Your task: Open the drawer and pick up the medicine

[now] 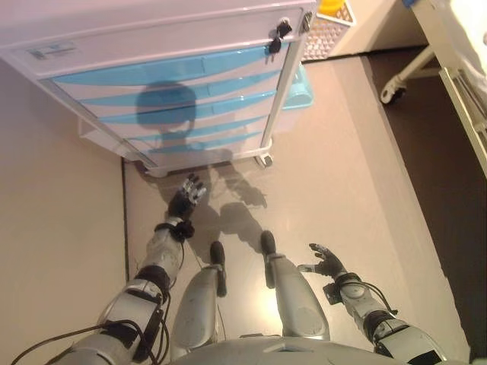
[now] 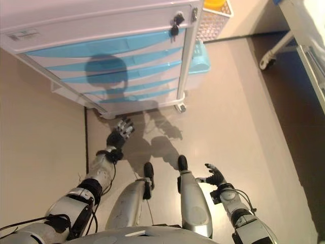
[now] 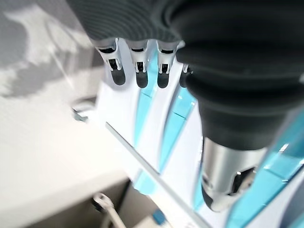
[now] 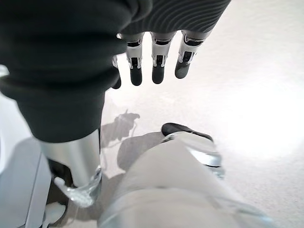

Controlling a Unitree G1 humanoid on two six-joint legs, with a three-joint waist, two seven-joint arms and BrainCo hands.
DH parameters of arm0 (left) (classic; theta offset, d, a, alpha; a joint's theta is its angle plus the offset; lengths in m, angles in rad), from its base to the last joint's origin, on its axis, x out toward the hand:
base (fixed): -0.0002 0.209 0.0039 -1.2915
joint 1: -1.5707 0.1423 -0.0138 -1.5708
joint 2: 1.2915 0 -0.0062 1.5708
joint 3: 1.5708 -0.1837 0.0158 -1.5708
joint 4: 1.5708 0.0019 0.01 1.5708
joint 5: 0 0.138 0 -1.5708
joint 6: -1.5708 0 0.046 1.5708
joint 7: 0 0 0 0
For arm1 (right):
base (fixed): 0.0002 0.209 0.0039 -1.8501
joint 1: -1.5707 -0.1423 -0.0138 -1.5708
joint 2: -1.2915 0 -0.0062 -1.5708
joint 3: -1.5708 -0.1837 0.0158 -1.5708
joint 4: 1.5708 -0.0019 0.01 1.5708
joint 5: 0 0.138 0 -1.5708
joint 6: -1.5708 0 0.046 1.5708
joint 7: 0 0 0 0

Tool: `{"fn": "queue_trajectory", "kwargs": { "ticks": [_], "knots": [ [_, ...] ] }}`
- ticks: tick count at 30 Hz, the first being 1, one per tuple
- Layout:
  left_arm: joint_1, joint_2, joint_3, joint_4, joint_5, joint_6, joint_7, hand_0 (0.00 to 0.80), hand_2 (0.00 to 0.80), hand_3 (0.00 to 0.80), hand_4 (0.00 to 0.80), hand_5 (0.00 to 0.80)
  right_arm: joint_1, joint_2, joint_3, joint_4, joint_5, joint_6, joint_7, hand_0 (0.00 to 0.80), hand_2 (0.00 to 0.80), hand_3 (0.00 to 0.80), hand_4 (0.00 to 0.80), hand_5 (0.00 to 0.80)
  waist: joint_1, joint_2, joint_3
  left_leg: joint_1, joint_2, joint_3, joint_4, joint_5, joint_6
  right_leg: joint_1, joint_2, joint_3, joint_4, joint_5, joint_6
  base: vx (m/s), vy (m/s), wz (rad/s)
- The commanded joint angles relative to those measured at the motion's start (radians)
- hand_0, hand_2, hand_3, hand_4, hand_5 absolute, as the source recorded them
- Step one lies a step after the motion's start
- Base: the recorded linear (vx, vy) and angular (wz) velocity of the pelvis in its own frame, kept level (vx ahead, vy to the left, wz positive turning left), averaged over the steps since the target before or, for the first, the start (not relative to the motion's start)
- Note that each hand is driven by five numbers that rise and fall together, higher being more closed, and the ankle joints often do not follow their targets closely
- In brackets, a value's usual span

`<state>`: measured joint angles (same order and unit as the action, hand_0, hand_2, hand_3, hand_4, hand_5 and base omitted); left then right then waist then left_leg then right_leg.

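A white cabinet on wheels (image 1: 152, 46) stands ahead of me, with several light blue drawer fronts (image 1: 167, 95), all closed. Keys (image 1: 278, 34) hang from a lock at its top right corner. No medicine shows. My left hand (image 1: 187, 199) is low in front of the cabinet's bottom, open, holding nothing, apart from the drawers; its fingers (image 3: 137, 71) point at the blue fronts (image 3: 168, 128). My right hand (image 1: 327, 262) hangs low at the right, open and empty, its fingers (image 4: 159, 66) over bare floor.
A white mesh basket (image 1: 327, 30) with something yellow in it hangs on the cabinet's right side. A light blue tray (image 1: 298, 91) sits low beside it. A bed frame on a castor (image 1: 396, 91) stands at the far right. A wall runs along the left.
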<state>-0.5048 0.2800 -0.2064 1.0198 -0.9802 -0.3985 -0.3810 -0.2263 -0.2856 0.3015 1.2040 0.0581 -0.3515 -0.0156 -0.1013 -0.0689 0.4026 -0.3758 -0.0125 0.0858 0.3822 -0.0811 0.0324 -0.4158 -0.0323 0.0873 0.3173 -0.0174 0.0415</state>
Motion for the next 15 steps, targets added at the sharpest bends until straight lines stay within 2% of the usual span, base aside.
{"fn": "queue_trajectory", "kwargs": {
  "ticks": [1,5,9,15],
  "knots": [
    [-0.055,0.050,0.070,-0.081,-0.146,-0.037,-0.071,0.000,0.000,0.000,0.000,0.000,0.044,-0.019,0.052,-0.063,0.062,-0.050,-0.009,0.000,0.000,0.000,0.000,0.000,-0.013,-0.030,-0.014,-0.037,-0.021,0.012,0.067,-0.070,0.055,-0.023,0.006,0.030,0.010,0.064,0.009,-0.038,-0.107,-0.17],
    [-0.162,0.108,0.103,-0.099,-0.259,-0.010,-0.096,0.000,0.000,0.000,0.000,0.000,0.052,-0.002,0.071,-0.084,0.093,-0.056,-0.012,0.000,0.000,0.000,0.000,0.000,-0.025,-0.072,-0.002,-0.078,-0.007,0.024,0.107,-0.095,0.052,-0.038,0.019,0.039,-0.016,0.083,0.010,-0.012,-0.118,-0.14],
    [-0.294,0.174,0.117,-0.084,-0.341,0.006,-0.095,0.000,0.000,0.000,0.000,0.000,0.066,0.008,0.097,-0.111,0.127,-0.061,-0.017,0.000,0.000,0.000,0.000,0.000,-0.038,-0.110,0.010,-0.125,0.011,0.035,0.162,-0.125,0.050,-0.059,0.021,0.029,-0.017,0.085,0.008,-0.022,-0.111,-0.13],
    [-0.425,0.218,0.125,-0.039,-0.475,0.000,-0.104,0.000,0.000,0.000,0.000,0.000,0.092,0.011,0.121,-0.104,0.139,-0.075,-0.027,0.000,0.000,0.000,0.000,0.000,-0.057,-0.126,0.019,-0.161,0.015,0.033,0.232,-0.162,0.050,-0.081,0.026,0.020,0.027,0.065,-0.002,-0.005,-0.042,-0.11]
  ]
}}
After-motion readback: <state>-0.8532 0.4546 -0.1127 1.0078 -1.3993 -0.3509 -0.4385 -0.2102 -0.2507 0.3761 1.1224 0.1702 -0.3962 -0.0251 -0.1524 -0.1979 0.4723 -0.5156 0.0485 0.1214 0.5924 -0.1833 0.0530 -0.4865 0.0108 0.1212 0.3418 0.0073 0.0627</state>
